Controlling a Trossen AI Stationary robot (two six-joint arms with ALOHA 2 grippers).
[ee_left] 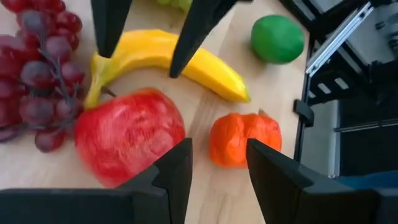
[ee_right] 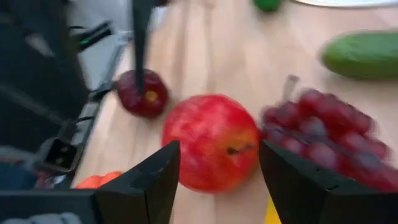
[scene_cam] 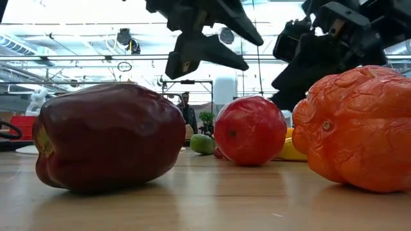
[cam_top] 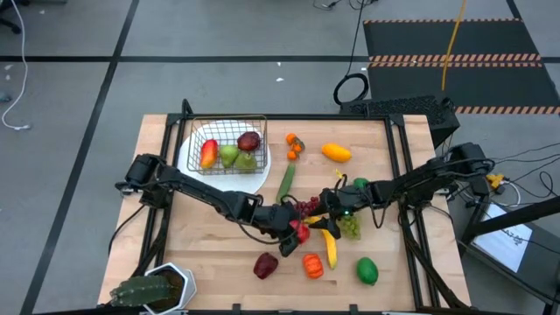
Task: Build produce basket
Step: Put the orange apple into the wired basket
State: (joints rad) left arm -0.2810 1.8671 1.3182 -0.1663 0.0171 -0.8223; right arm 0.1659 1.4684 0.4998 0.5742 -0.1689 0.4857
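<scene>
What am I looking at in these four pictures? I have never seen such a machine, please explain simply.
It is a robot with two dark arms at a wooden table. One picture looks down from above, one looks level across the table top, and two come from cameras on the wrists.

The wire basket stands on a white plate and already holds some toy fruit. More toys lie loose: a banana, purple grapes, a cucumber and a dark red apple.

The left gripper and right gripper both hang open over a red apple in the middle. Neither holds anything.
</scene>
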